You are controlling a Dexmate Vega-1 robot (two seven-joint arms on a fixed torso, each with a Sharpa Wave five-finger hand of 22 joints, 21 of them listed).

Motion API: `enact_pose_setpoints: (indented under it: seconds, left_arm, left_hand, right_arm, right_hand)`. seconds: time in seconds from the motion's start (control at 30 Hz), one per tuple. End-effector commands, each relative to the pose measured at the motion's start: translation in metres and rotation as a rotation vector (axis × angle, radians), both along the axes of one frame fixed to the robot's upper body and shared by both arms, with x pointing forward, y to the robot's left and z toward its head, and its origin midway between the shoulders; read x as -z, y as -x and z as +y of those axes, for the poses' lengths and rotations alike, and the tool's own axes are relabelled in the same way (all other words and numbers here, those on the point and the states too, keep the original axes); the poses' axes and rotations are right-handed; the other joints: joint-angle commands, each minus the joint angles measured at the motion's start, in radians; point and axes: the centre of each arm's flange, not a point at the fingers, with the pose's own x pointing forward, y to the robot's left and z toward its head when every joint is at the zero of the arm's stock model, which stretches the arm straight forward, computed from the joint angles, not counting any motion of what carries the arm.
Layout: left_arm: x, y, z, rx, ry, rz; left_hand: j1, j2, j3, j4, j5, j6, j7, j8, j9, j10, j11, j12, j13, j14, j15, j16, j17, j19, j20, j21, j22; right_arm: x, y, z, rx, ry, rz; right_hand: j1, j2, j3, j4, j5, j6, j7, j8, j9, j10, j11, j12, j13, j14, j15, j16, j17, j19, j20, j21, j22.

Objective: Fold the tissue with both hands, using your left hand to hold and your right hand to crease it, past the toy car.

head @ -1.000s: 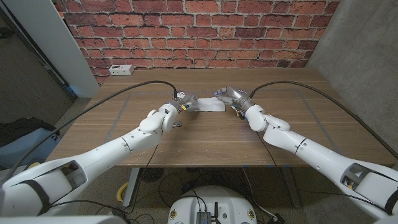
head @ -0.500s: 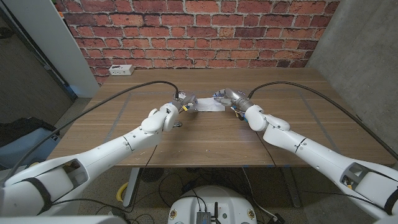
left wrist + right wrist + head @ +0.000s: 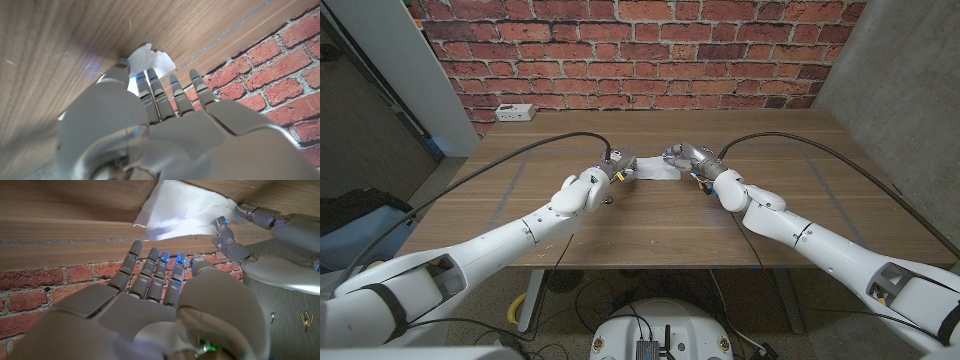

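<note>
Table (image 3: 650, 215) takes up most of the head view, wood grain running left to right, with a brick wall (image 3: 650, 50) behind it and a grey wall off to the right. Both white arms come in from the bottom corners and meet near the middle of the far half, each trailing a black cable (image 3: 535, 143) that loops back over the tabletop. Tissue (image 3: 658, 167) lies flat on the table right between the two hands, white and a bit rumpled at one edge. Left hand (image 3: 610, 170) sits at the tissue's left edge; in the left wrist view its fingers (image 3: 152, 87) are stretched out side by side with the tips at the paper, but I can't tell whether it's actually pinching or just touching. Right hand (image 3: 686, 157) is at the tissue's right edge, fingers (image 3: 150, 265) also extended and slightly spread, tips close to the paper, nothing visibly gripped. A small white box rests at the far left corner of the table, well clear of everything. Can't make out a toy car anywhere. Versus a second ago, barely anything changed: the left hand has crept a touch further toward the tissue, the right hand and tissue look the same.
</note>
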Motion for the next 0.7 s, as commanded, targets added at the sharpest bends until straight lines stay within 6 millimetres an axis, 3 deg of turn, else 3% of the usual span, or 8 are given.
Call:
enact_pose_setpoints:
  seconds: [0.03,0.13,0.23,0.6,0.7]
  left_arm:
    - [0.003,0.001,-0.002,-0.007,-0.005,-0.044]
    - [0.003,0.003,-0.002,-0.007,-0.006,-0.071]
    - [0.003,0.007,-0.004,-0.01,-0.018,-0.106]
    - [0.005,0.018,-0.016,-0.013,-0.16,-0.209]
    - [0.006,0.021,-0.019,-0.004,-0.206,-0.234]
  left_hand:
    - [0.039,0.033,0.029,0.004,0.013,0.07,0.028,0.012,0.006,0.027,0.005,0.004,0.002,0.029,-0.05,0.005,0.001,0.021,0.001,0.006,0.003]
    - [0.044,0.048,0.043,0.01,0.012,0.105,0.037,0.016,0.007,0.039,0.008,0.004,0.002,0.046,-0.048,0.004,0.0,0.026,0.0,0.009,0.004]
    - [0.044,0.05,0.049,0.012,0.011,0.117,0.041,0.014,0.007,0.047,0.015,0.004,0.002,0.057,-0.049,0.004,-0.001,0.034,-0.002,0.012,0.004]
    - [0.031,0.037,0.05,0.017,0.008,0.138,0.027,0.006,0.006,0.03,0.015,-0.009,0.002,0.058,-0.062,-0.006,-0.002,0.038,-0.012,0.015,0.005]
    - [0.027,0.036,0.049,0.019,0.007,0.142,0.022,0.004,0.006,0.027,0.016,-0.011,0.002,0.056,-0.064,-0.008,-0.002,0.037,-0.013,0.015,0.005]
  right_arm:
    - [0.004,0.001,0.001,0.016,0.034,0.018]
    - [0.007,0.004,0.001,0.026,0.047,0.015]
    - [0.01,0.007,0.001,0.037,0.056,0.005]
    - [0.017,0.018,0.004,0.087,0.114,-0.022]
    - [0.019,0.018,0.005,0.091,0.137,-0.005]
  right_hand:
    - [-0.016,0.002,0.011,-0.002,-0.001,0.048,-0.001,0.012,0.001,0.047,-0.002,0.013,-0.004,0.02,-0.047,-0.002,-0.004,-0.004,0.0,-0.003,0.002]
    - [-0.031,0.007,0.017,-0.007,-0.002,0.106,0.008,0.021,0.0,0.132,0.014,0.035,-0.014,0.094,-0.044,0.036,0.004,0.006,-0.001,-0.005,0.003]
    - [-0.031,0.01,0.022,-0.017,-0.001,0.142,0.014,0.028,-0.001,0.161,0.017,0.041,-0.018,0.102,-0.045,0.049,0.016,0.016,-0.002,-0.003,0.003]
    - [-0.027,-0.005,0.023,-0.035,-0.002,0.163,0.014,0.027,-0.002,0.171,0.018,0.04,-0.022,0.103,-0.052,0.053,0.019,0.002,0.006,-0.011,0.003]
    - [-0.029,-0.007,0.029,-0.042,-0.002,0.153,-0.003,0.016,-0.003,0.155,0.01,0.03,-0.025,0.078,-0.054,0.035,0.011,-0.005,0.008,-0.016,0.003]
